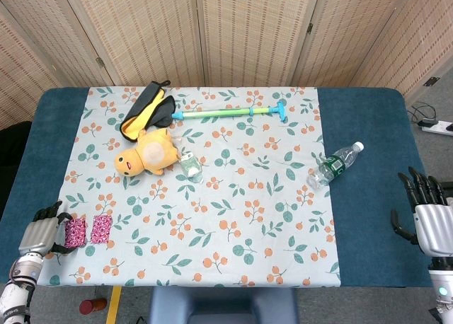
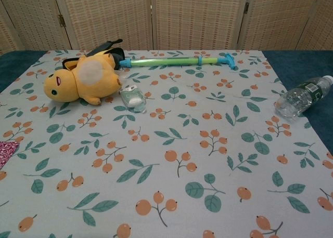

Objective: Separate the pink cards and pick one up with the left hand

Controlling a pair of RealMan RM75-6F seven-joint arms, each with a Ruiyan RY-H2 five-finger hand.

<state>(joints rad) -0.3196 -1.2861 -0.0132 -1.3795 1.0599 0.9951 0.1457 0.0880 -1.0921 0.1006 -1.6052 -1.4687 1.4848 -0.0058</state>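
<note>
Two pink patterned cards lie apart near the table's front left corner in the head view. The right card (image 1: 101,228) lies flat on the floral cloth (image 1: 233,218) by itself. My left hand (image 1: 41,232) rests by the left card (image 1: 75,230) at its left edge, fingers open. A corner of a pink card (image 2: 5,153) shows at the chest view's left edge; neither hand shows there. My right hand (image 1: 427,209) hovers at the table's right edge with fingers spread, holding nothing.
A yellow plush toy (image 1: 147,154) lies beside a black-and-yellow pouch (image 1: 145,112) at the back left. A small clear packet (image 1: 190,165) sits next to the plush. A green-blue stick (image 1: 230,112) lies at the back, a water bottle (image 1: 335,164) at the right.
</note>
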